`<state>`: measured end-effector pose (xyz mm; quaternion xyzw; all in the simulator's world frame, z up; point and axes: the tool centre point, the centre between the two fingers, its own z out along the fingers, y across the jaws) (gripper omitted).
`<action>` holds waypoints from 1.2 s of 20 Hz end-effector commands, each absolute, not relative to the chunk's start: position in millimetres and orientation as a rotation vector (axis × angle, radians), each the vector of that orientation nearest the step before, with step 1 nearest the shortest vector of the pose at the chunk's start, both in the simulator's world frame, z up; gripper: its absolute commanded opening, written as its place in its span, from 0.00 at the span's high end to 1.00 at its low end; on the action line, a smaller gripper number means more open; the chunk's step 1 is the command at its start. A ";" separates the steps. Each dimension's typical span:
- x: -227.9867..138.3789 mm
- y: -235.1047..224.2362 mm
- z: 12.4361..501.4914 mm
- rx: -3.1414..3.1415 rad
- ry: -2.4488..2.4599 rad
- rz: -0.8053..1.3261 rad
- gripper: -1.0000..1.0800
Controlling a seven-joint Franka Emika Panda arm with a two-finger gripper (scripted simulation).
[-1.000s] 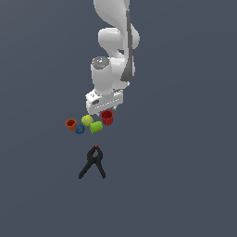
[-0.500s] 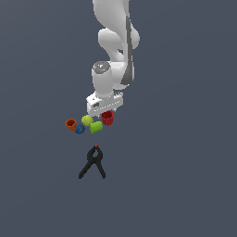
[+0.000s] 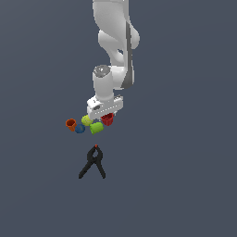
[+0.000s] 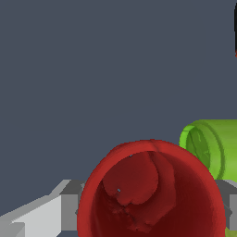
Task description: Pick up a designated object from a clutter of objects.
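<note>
Where fingers flank it, red cup [image 4: 150, 192].

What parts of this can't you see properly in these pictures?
- The gripper: in the exterior view its fingers are too small to tell whether they touch the red cup.
- Red cup: the wrist view's edge cuts it off, and it hides most of the fingers.
- Green cup: cut off by the wrist view's edge.
- Blue cup: too small for any detail.
</note>
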<state>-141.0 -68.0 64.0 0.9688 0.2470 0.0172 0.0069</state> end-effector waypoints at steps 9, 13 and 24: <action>-151.8 -67.8 47.3 3.045 0.772 0.000 1.00; -136.6 -66.9 64.4 3.027 0.777 0.069 1.00; -133.8 -72.0 88.1 3.029 0.776 0.064 1.00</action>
